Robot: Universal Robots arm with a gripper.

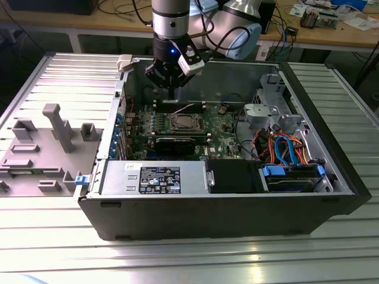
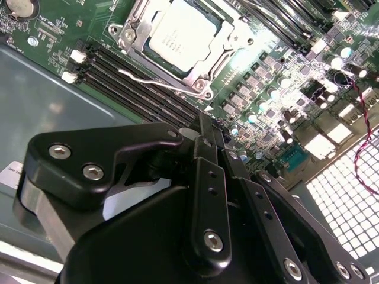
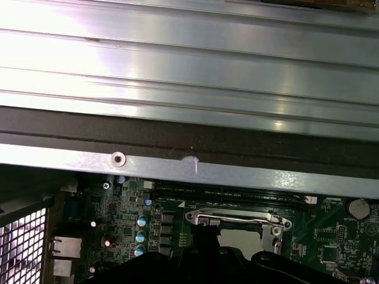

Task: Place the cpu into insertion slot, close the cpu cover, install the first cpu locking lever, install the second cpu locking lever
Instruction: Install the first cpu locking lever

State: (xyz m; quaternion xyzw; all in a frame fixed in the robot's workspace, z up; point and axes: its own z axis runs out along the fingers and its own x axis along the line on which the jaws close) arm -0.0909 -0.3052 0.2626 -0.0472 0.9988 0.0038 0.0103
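open computer case (image 1: 213, 207) on a ribbed metal table (image 1: 177, 254). near wall of the case is the tallest edge on the exterior view's front; behind it a grey power supply (image 1: 154, 177) and a black drive bay (image 1: 234, 176), with orange and blue cables (image 1: 284, 148) toward the exterior view's right.

green motherboard (image 1: 177, 133) lies flat on the case floor, past the power supply; a black rectangular card (image 1: 174, 144) stands on its near part. open room above the socket area, bounded by the case's far wall (image 1: 225, 77).

cpu (image 2: 180, 32): flat square, silver-grey top, seated in the socket mid-board. cpu cover (image 2: 207, 56): silvery frame, lying down around the chip, the chip's top showing through its window. 1 thin wire lever (image 2: 157, 81) sticks up from 1 side of the frame, slanting over black memory slots (image 2: 130, 74).

gripper (image 1: 172, 90): over the board's far edge, just behind the socket, near the far wall. its dark fingers (image 2: 210, 177) are drawn together, holding nothing.
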